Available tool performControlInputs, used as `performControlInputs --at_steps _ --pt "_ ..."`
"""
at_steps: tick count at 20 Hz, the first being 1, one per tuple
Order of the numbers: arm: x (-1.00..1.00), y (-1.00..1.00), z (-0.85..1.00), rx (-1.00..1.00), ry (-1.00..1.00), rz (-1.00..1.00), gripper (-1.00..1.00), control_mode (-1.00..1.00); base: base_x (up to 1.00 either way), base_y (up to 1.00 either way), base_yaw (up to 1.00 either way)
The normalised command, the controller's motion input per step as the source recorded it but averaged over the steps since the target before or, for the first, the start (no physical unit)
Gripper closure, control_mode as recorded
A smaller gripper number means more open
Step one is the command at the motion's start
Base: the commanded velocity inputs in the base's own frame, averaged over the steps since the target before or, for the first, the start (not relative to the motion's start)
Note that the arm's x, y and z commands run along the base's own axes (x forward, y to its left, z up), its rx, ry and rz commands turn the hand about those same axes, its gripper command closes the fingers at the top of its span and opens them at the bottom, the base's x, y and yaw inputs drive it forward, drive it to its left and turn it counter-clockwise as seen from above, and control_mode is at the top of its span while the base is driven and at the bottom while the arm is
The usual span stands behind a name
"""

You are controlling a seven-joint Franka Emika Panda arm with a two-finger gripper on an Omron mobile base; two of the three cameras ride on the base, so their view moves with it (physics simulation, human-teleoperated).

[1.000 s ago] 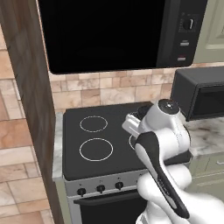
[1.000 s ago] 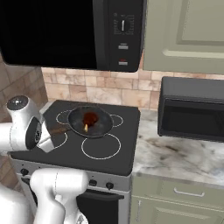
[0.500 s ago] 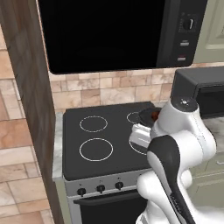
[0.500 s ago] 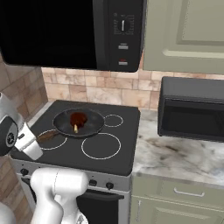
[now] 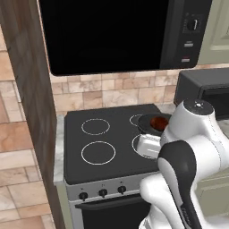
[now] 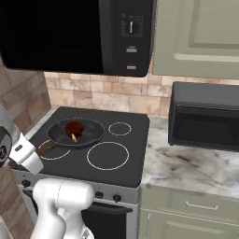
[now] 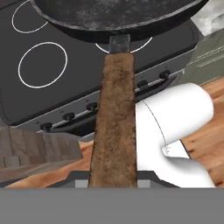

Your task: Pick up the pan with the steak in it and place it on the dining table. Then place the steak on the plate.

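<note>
Right base view – pan (image 6: pixel 77 133) with steak (image 6: pixel 73 128) inside sits over the stove (image 6: pixel 88 151), gripper (image 6: pixel 41 150) clamped on its wooden handle.

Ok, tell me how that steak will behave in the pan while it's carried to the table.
The steak lies loose in the pan and is far smaller than it, so it will probably slide if the pan tilts. The raised rim should likely keep it in. The pincer holds the long handle by its end, so the pan may sag or twist.
</note>
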Motion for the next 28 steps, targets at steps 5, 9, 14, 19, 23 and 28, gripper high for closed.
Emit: performControlInputs --at_steps 5,9,14,19,23,28 --pt "-0.24 -0.01 -0.07 0.00 -0.01 0.00 1.00 1.00 -0.58 -0.07 0.02" --pt "0.00 0.00 0.00 0.00 0.00 0.00 1.00 1.00 -0.98 -0.05 0.08" --pt "0.00 0.00 0.00 0.00 0.00 0.00 1.00 1.00 -0.71 -0.04 0.09" --pt "0.00 0.00 0.00 0.00 0.00 0.00 1.00 1.00 -0.04 -0.33 -0.25" --pt "0.00 0.00 0.00 0.00 0.00 0.00 1.00 1.00 0.06 -0.24 -0.46" --pt "0.00 0.00 0.00 0.00 0.00 0.00 1.00 1.00 0.04 -0.18 -0.48"
